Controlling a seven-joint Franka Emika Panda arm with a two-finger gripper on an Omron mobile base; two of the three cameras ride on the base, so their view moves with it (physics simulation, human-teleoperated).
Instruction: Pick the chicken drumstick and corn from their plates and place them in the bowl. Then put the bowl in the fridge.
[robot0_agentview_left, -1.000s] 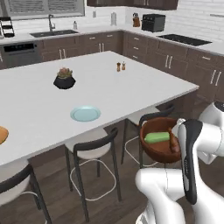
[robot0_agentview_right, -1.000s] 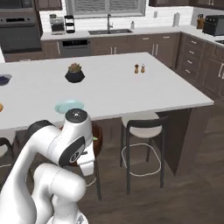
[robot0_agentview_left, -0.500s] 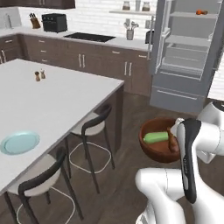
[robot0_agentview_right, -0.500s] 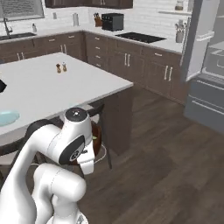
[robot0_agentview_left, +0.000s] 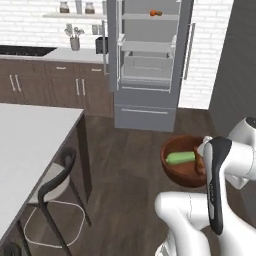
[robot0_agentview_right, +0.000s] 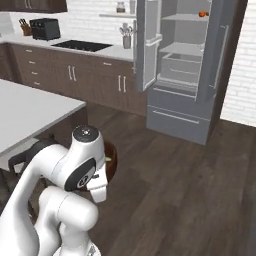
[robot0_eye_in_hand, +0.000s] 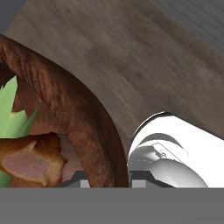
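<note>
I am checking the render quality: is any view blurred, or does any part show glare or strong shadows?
Left base view: sharp, even light, the corn plain in the bowl, no glare. Right base view: sharp too, the open fridge evenly lit, with soft shadows. Hand view: the bowl rim and chicken drumstick sit very close and look coarse and soft.

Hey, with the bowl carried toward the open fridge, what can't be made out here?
- Bowl, right base view: mostly behind the arm.
- Chicken drumstick, hand view: cut off at the left edge.
- Corn, right base view: mostly hidden behind the arm.
- Small orange item on the top shelf of the fridge: too small to identify.
</note>
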